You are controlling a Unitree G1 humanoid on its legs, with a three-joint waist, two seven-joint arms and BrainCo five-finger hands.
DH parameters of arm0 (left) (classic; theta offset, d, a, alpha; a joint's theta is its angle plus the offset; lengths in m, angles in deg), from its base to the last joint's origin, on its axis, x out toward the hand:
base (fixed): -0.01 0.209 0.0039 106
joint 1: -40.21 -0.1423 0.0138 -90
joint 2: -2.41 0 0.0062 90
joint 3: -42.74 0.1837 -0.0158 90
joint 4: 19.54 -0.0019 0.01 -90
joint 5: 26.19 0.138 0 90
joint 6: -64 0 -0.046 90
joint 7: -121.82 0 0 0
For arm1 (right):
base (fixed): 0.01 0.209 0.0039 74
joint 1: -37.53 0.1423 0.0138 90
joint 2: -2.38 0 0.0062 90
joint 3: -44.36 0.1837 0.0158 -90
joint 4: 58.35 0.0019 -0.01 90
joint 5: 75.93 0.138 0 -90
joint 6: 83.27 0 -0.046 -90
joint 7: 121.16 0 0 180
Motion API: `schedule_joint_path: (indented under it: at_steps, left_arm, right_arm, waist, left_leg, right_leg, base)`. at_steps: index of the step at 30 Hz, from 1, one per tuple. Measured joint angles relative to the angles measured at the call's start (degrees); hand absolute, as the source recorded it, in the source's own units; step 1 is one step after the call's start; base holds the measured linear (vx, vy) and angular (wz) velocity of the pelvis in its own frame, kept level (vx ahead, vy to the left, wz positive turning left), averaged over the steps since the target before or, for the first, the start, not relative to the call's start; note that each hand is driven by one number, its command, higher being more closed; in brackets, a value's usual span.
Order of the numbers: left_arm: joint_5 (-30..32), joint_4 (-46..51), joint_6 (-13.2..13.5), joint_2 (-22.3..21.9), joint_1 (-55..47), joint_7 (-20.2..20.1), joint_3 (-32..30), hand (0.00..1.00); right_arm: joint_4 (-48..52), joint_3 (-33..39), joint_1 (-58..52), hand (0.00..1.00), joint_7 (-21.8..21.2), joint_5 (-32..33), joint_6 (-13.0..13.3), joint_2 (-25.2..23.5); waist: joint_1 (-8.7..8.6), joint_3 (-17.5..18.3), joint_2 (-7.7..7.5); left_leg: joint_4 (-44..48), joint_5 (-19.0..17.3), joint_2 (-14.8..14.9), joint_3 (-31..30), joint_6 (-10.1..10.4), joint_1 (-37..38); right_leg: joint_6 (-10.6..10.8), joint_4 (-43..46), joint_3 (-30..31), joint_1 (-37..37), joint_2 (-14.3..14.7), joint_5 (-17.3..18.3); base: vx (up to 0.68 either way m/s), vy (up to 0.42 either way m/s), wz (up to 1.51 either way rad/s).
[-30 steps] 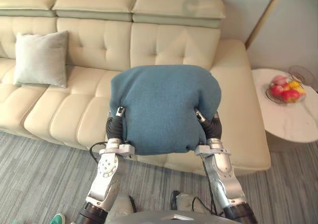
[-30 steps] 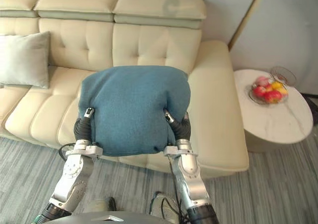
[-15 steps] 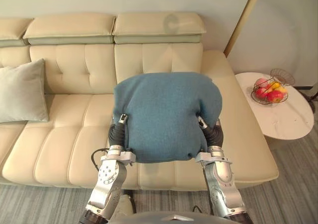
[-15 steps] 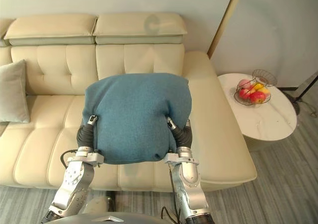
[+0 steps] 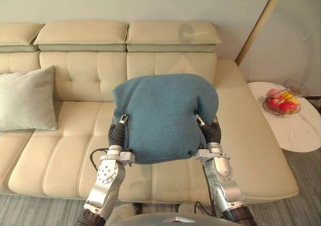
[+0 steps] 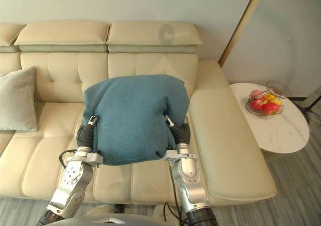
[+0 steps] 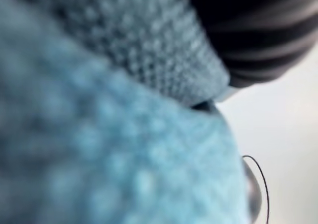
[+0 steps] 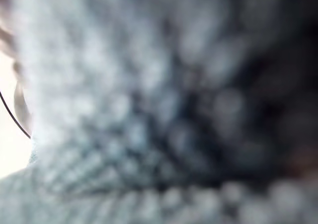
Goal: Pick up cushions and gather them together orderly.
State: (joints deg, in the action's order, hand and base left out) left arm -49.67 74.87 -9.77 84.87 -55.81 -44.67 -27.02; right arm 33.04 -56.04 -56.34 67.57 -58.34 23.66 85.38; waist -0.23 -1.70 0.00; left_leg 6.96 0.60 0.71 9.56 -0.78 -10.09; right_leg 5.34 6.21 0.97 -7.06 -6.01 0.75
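A big blue knitted cushion [image 5: 165,116] is held up above the cream sofa [image 5: 75,151], squeezed between both arms. My left hand [image 5: 117,131] is at its left side and my right hand [image 5: 210,131] at its right side; the dark wrist covers stay in plain view. Blue knit [image 7: 99,134] lies right against the left wrist camera, beside the dark ribbed cover [image 7: 258,30]. The same cloth [image 8: 149,110] presses on the right wrist camera. A light grey cushion [image 5: 27,98] leans upright against the sofa's backrest at the left.
A round white side table [image 5: 306,131] stands right of the sofa with a wire basket of fruit [image 5: 281,103] on it. A slanted wooden lamp pole [image 5: 258,23] rises behind the sofa's right end. Striped grey carpet [image 6: 296,186] lies in front.
The camera has moved: the sofa now sits lower and nearer, with part of the grey cushion out of sight. The blue cushion stays held between both arms in the same way.
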Motion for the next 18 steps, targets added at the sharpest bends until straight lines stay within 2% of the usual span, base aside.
schedule_joint_path:
  at_steps: [1,7,9,12,14,15,16,17,18]
  left_arm:
    - [-0.03,0.0,-0.05,-0.08,-0.15,0.0,0.0,1.0]
    - [-0.02,0.04,-0.09,-0.64,-0.2,0.0,0.0,1.0]
    - [0.02,0.04,-0.11,-0.85,0.44,0.0,0.01,1.0]
    - [0.06,-0.06,-0.13,-0.88,2.42,0.07,0.0,1.0]
    - [0.05,-0.07,-0.1,-0.88,4.79,0.35,-0.04,1.0]
    - [0.05,-0.5,-0.08,-0.84,6.32,0.72,-0.03,1.0]
    - [0.04,-1.4,-0.07,-0.83,7.3,0.95,-0.12,1.0]
    - [0.04,-2.11,-0.01,-0.72,8.33,1.24,-0.15,1.0]
    - [0.05,-2.82,0.18,-0.98,9.37,1.24,-0.02,1.0]
  right_arm:
    - [0.01,0.0,-0.01,1.0,0.0,0.0,-0.04,0.0]
    - [2.02,0.04,-0.39,1.0,0.02,-0.03,-0.9,0.14]
    - [3.09,0.31,-0.44,1.0,0.14,-0.07,-0.87,0.13]
    - [3.17,0.54,-0.2,1.0,0.69,-0.06,-0.86,0.03]
    - [3.15,0.99,1.3,1.0,1.61,-0.07,-0.88,-0.01]
    - [2.86,1.63,2.56,1.0,1.87,-0.09,-0.89,0.02]
    - [2.23,1.69,3.4,1.0,1.91,-0.1,-0.9,0.0]
    - [2.12,1.86,4.01,1.0,1.96,-0.17,-0.8,-0.11]
    - [2.11,2.54,4.72,1.0,1.97,-0.19,-0.8,0.23]
  waist:
    - [-0.05,0.04,-0.25]
    - [-0.47,0.24,-0.43]
    - [-1.05,0.26,-0.45]
    - [-0.91,0.22,-0.47]
    - [-0.32,0.23,-0.47]
    - [0.1,0.12,-0.33]
    - [0.06,0.09,-0.57]
    - [-0.36,0.17,-1.72]
    - [-0.52,0.22,-1.02]
  left_leg:
    - [-2.67,1.24,-0.22,0.05,0.15,1.36]
    - [-8.56,3.98,-0.94,-0.21,0.3,4.7]
    - [-11.17,5.92,-1.24,-2.21,0.38,4.94]
    - [-10.53,6.72,-1.29,-4.31,0.58,3.35]
    - [-6.58,5.92,-1.04,-4.96,1.69,-0.21]
    - [-4.61,3.23,-0.39,-4.27,1.62,-1.78]
    - [-4.15,1.41,0.13,-2.48,2.7,-2.0]
    - [-2.66,-0.52,-0.41,-0.03,1.92,-1.69]
    - [5.11,-1.41,0.6,-0.34,-0.01,-3.37]
  right_leg:
    - [-0.27,-2.52,-0.05,1.2,0.08,-1.1]
    - [-0.3,-3.99,-0.36,2.7,0.24,-1.33]
    - [-0.3,-4.11,-2.31,2.85,0.22,-1.29]
    - [-0.4,-3.7,-4.76,2.6,0.13,-1.21]
    - [-0.69,-1.36,-5.09,0.32,0.1,-0.93]
    - [-0.68,-0.92,-5.42,-0.33,0.19,-0.96]
    - [-0.77,-1.15,-5.53,-0.15,-0.05,-1.29]
    - [-0.49,-1.81,-5.93,0.0,-2.07,-1.43]
    - [-0.63,-1.48,-5.44,-0.64,-1.94,-0.82]
  base:
    - [0.05,-0.026,-0.02]
    - [0.03,-0.018,0.02]
    - [-0.02,-0.017,0.39]
    - [-0.04,-0.001,0.47]
    - [-0.09,0.015,0.32]
    - [-0.11,0.01,0.15]
    - [-0.1,0.031,0.13]
    - [-0.09,0.032,0.07]
    - [-0.05,0.014,-0.1]
